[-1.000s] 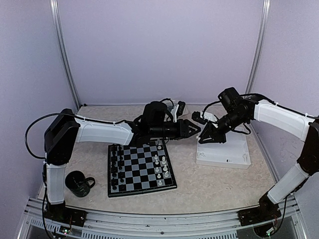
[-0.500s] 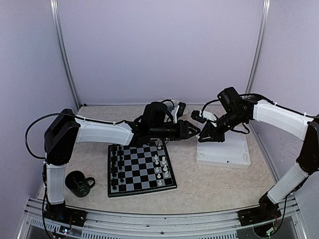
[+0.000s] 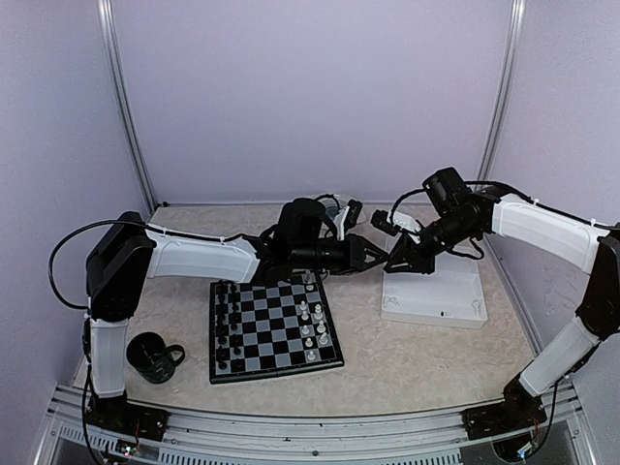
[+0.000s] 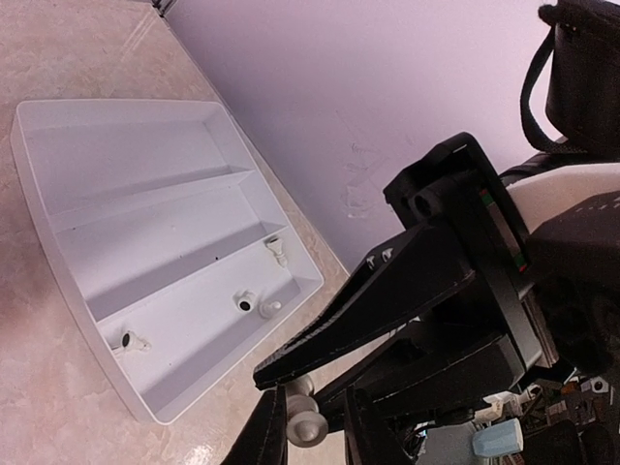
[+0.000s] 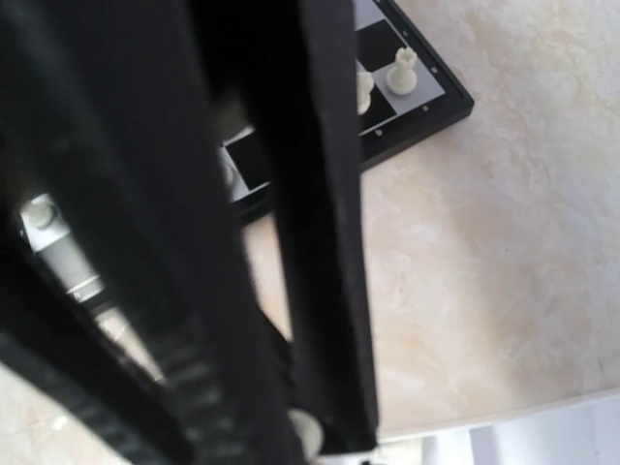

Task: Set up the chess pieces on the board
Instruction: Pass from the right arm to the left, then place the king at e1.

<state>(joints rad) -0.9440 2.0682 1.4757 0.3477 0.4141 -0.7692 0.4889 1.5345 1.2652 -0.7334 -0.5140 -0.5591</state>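
Above the table between the board point(image 3: 271, 336) and the white tray point(image 3: 433, 295), my two grippers meet tip to tip. My right gripper point(image 3: 393, 260) is shut on a white chess piece point(image 4: 305, 418), also seen as a pale blur point(image 5: 308, 428) between its fingers point(image 5: 329, 291). My left gripper point(image 3: 380, 256) has its jaws narrowly open round the same piece point(image 4: 315, 412). One finger point(image 4: 263, 431) touches the piece and a small gap shows at the other. Black pieces point(image 3: 228, 318) line the board's left side and white pieces point(image 3: 312, 322) its right.
The tray point(image 4: 145, 184) has three long compartments. A few white pieces point(image 4: 244, 302) lie in its nearest one. A black mug point(image 3: 150, 355) stands left of the board. The board's corner point(image 5: 441, 97) with white pieces point(image 5: 400, 70) lies below my right gripper.
My left gripper's jaws have narrowed round the white piece held by the right gripper. The right gripper has shifted slightly left toward it.
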